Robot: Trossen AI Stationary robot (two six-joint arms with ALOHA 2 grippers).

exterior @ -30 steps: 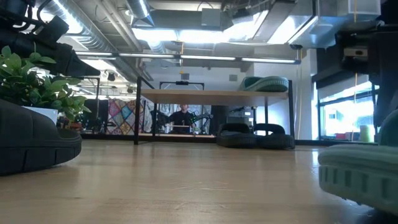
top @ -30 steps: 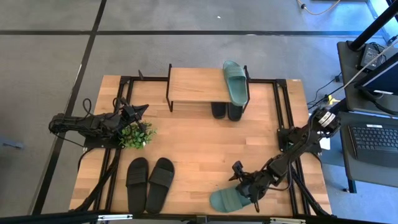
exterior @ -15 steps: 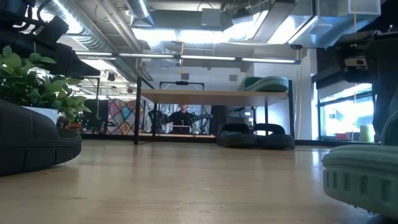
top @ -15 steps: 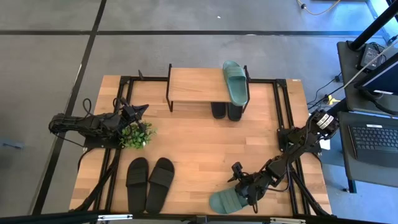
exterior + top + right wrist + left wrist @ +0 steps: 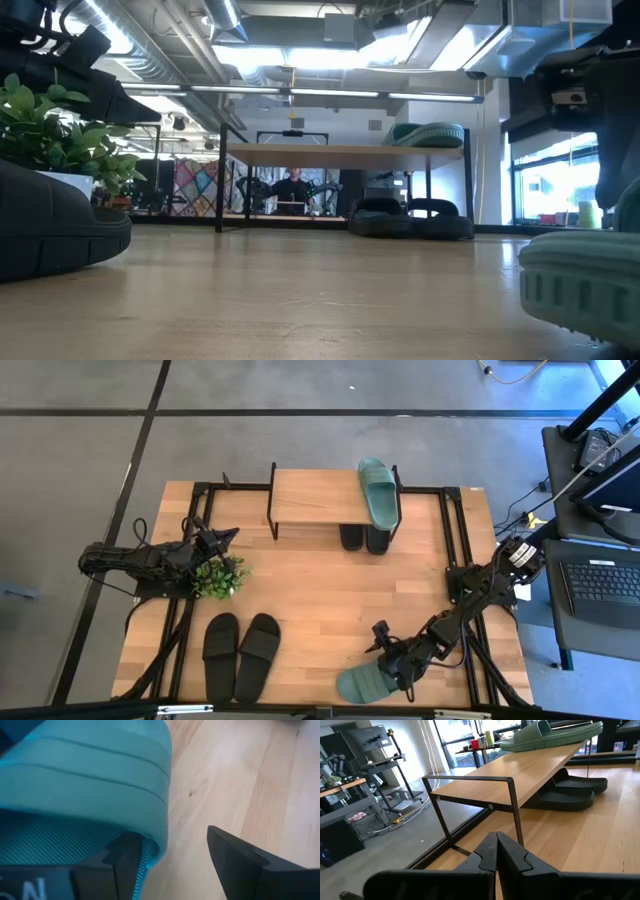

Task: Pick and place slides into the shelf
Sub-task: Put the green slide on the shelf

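A sage-green slide [image 5: 362, 681] lies flat near the table's near edge, right of centre. My right gripper [image 5: 392, 660] is open at its strap [image 5: 100, 780]; one finger [image 5: 125, 865] sits under the strap and the other [image 5: 240, 865] stands outside over bare table. The second green slide [image 5: 378, 490] lies on the shelf [image 5: 312, 496], and a black pair [image 5: 362, 538] rests beneath it. Another black pair [image 5: 240, 652] lies near the near-left edge. My left gripper [image 5: 225, 538] is shut and waits at the left, by the plant. My right gripper has one finger inside the green slide's strap opening, under the strap's edge [image 5: 150, 837], and one outside, coming in low from the table's right. The slide rests flat on the table. Whether either finger touches the strap, I cannot tell.
A small green plant [image 5: 220, 576] stands by my left gripper. The table's middle [image 5: 320, 600] is bare wood between the shelf and the near slides. Black frame rails run along both sides of the table. A person sits far behind the shelf [image 5: 294, 188].
In the low view the green slide at the near right has shifted slightly toward the table's right. My right gripper has stayed at its strap, still open.
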